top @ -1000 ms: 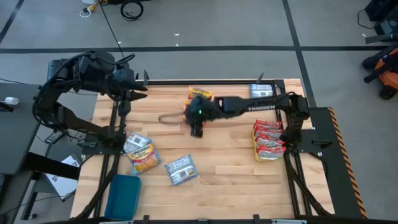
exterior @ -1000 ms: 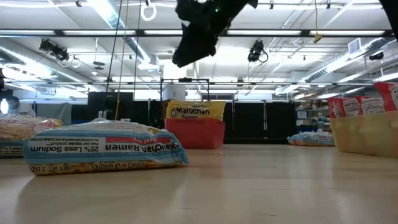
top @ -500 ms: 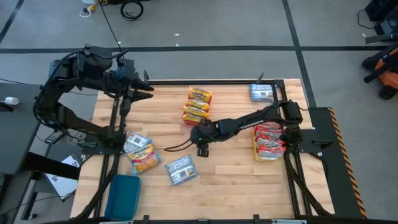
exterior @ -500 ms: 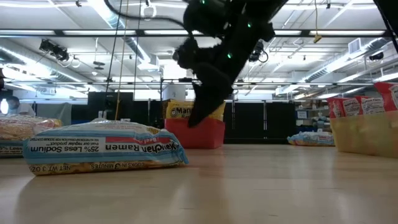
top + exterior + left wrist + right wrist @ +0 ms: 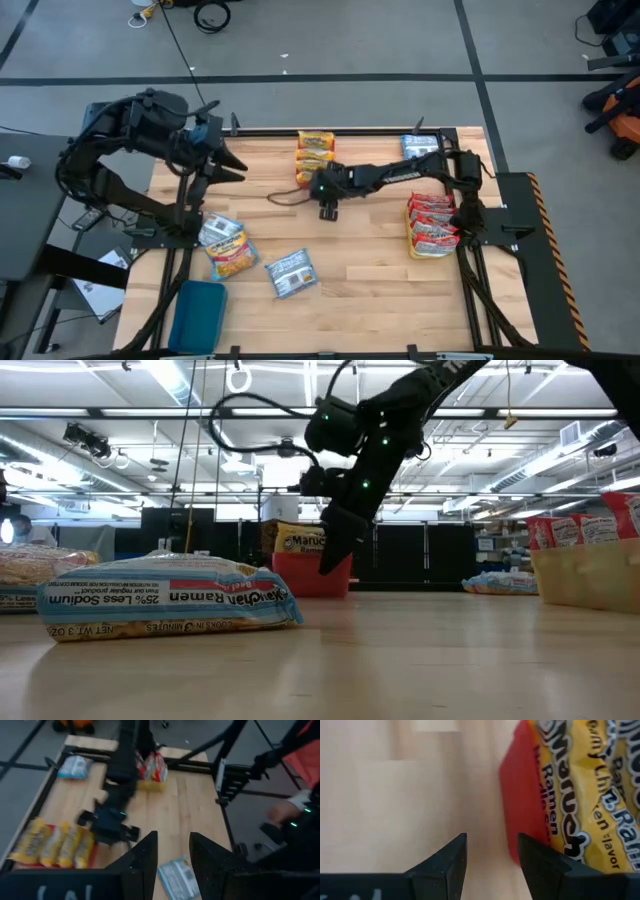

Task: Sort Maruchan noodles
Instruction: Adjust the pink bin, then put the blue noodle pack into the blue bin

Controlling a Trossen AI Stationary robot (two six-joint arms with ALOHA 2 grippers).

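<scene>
The Maruchan noodles are spread over the table point(image 5: 370, 250). Yellow packets point(image 5: 314, 158) are stacked in a red tray point(image 5: 322, 573) at the far edge; "Maruchan Ramen" and part of "Chicken flavor" can be read on them in the right wrist view. Red-edged packets point(image 5: 431, 226) are held in a yellow tray point(image 5: 590, 578) on the right side. A blue-edged packet point(image 5: 420, 147) lies at the far right corner. Near the front left, another blue-edged packet point(image 5: 290, 272) lies flat, marked "25% Less Sodium" and "Ramen" in the low view, with a yellow-orange packet point(image 5: 226, 245) beside it. A blue tray point(image 5: 198, 313) sits at the front left corner.

The right end effector point(image 5: 327, 209) is held above bare wood just beside the red tray, its fingers spread and nothing between them. The left end effector point(image 5: 232, 160) is held over the far left edge, fingers parted and empty.
</scene>
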